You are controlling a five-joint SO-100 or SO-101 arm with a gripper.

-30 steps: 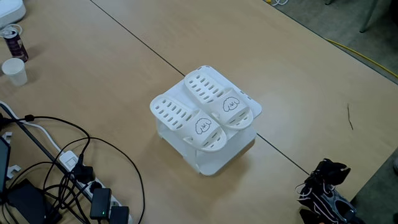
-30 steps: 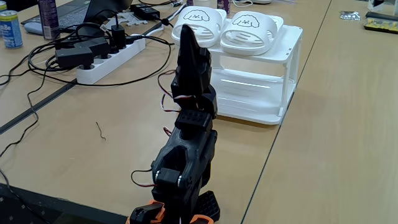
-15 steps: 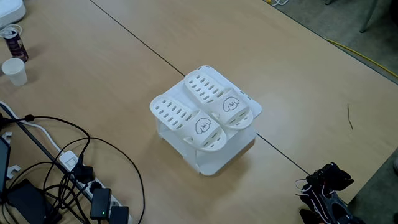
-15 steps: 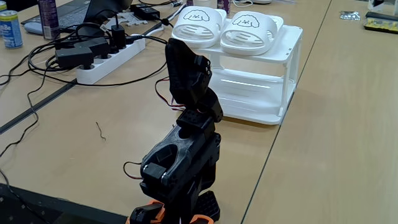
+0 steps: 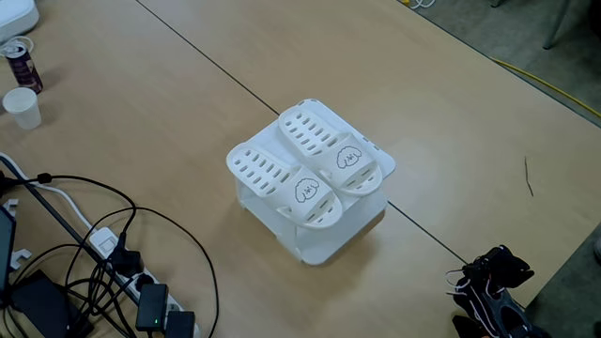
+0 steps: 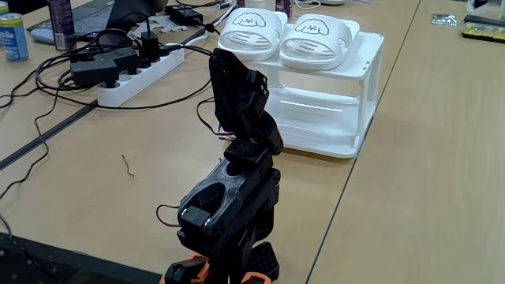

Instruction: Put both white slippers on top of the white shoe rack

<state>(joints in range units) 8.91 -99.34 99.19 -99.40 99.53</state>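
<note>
Both white slippers lie side by side on the flat top of the white shoe rack (image 5: pixel 320 246), toes with the cartoon faces toward the arm. In a fixed view they are the left slipper (image 5: pixel 280 180) and the right slipper (image 5: pixel 330 148); in the other they show as one slipper (image 6: pixel 251 30) and its mate (image 6: pixel 316 36) on the rack (image 6: pixel 353 102). My black arm (image 5: pixel 492 285) is raised at the table's near edge, well away from the rack. Its gripper (image 6: pixel 223 60) points upward, looks shut, and holds nothing.
A white power strip (image 6: pixel 136 76) with black cables (image 5: pixel 103 249) lies to the left of the rack. A paper cup (image 5: pixel 23 107) and a can (image 5: pixel 21 64) stand at the far left, and a blue can (image 6: pixel 12 35) stands near the cables.
The arm drew back between one second and half a second ago. Since then it has stayed still. The slippers have not moved.
</note>
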